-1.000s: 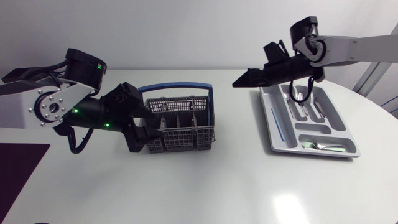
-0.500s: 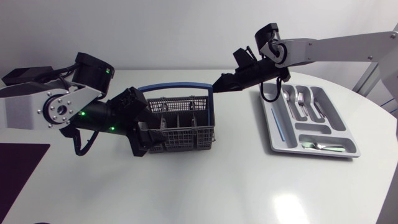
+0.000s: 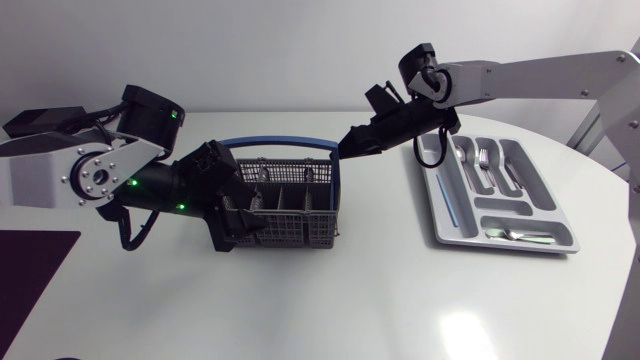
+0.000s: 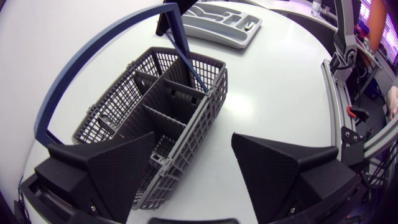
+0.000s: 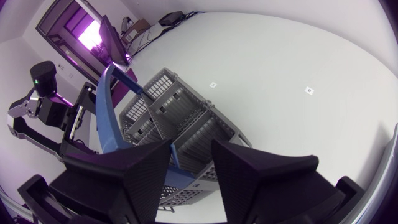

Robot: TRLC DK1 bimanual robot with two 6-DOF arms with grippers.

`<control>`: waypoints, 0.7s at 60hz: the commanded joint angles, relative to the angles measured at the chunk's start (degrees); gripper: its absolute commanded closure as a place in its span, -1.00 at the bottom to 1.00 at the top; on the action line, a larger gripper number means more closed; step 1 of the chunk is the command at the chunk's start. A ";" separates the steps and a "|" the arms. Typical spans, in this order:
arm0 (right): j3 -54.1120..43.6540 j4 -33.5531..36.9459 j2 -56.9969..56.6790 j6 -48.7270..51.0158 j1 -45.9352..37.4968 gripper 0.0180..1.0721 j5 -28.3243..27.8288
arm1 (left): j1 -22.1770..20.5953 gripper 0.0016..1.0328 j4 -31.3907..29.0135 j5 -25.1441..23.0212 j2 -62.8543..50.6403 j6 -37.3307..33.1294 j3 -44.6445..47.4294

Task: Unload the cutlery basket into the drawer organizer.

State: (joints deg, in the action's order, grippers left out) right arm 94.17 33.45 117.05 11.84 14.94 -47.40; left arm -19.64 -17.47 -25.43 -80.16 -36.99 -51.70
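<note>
The grey mesh cutlery basket (image 3: 290, 205) with a blue hoop handle (image 3: 285, 143) stands left of the table's middle. I see no cutlery sticking out of it. My left gripper (image 3: 238, 215) is at the basket's left end, open; in the left wrist view the end wall (image 4: 168, 165) lies against one finger and the other stands apart from it. My right gripper (image 3: 350, 143) is at the handle's right end, fingers close together with a gap. The blue handle (image 5: 179, 171) shows in that gap. The grey drawer organizer (image 3: 440, 215) lies at the right, holding forks (image 3: 482, 158) and spoons (image 3: 515, 236).
My right arm (image 3: 520, 75) crosses above the organizer's far end. My left arm (image 3: 90, 170) takes up the table's left side. A dark mat (image 3: 30, 265) lies at the left front edge. Bare white table spreads in front of the basket and organizer.
My right arm swung left from over the organizer to the basket's handle, and its fingers drew closer together. My left gripper stayed at the basket's end; the basket shifted slightly.
</note>
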 commanded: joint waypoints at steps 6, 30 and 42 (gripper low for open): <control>-1.80 1.35 0.37 1.17 1.41 0.33 -0.86 | -0.66 -0.67 -0.37 0.03 -0.87 1.31 0.02; -1.89 4.43 -2.80 2.58 2.38 0.86 -2.53 | -0.66 -0.67 -0.63 0.03 -0.35 1.31 0.64; -0.92 5.22 -5.61 1.96 2.11 0.89 -4.55 | -1.28 -0.67 -0.98 0.03 -0.08 1.49 0.99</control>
State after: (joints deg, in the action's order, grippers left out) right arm 93.54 37.54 113.82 13.72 16.84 -50.37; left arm -20.27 -17.72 -25.43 -80.18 -36.99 -51.70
